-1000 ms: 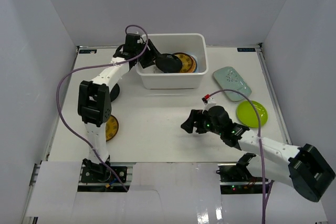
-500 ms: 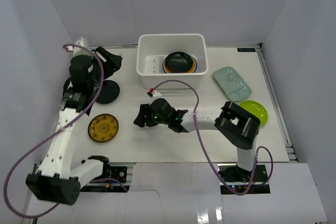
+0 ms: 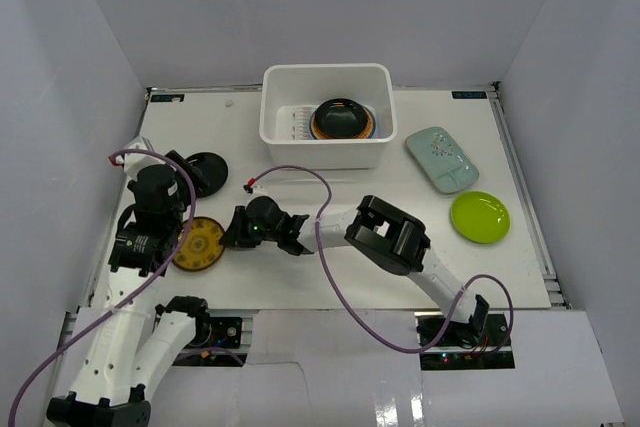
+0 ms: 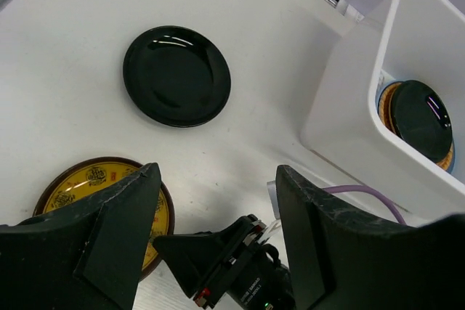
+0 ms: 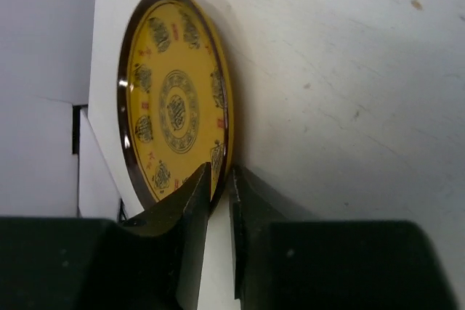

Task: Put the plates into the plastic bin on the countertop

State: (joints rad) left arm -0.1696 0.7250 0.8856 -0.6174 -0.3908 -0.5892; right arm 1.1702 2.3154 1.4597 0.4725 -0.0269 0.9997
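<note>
I see R gripper (image 5: 219, 169) almost shut, pinching rim of gold-centred plate (image 5: 174, 99) lying at near-left of countertop (image 3: 400, 187), while L gripper (image 4: 214, 179) hangs wide open, empty, above it.

Top view: hung high above the near edge of the table (image 3: 520, 267), facing down, far enough back to take in all of it, gold-centred plate (image 3: 197, 245) at lower left. Left wrist: above that plate, tilted down, moderately near, bin (image 4: 341, 107) beyond it. Right wrist: low, very close at the plate's rim, sighting along the table. Shared by all three: that plate.
</note>
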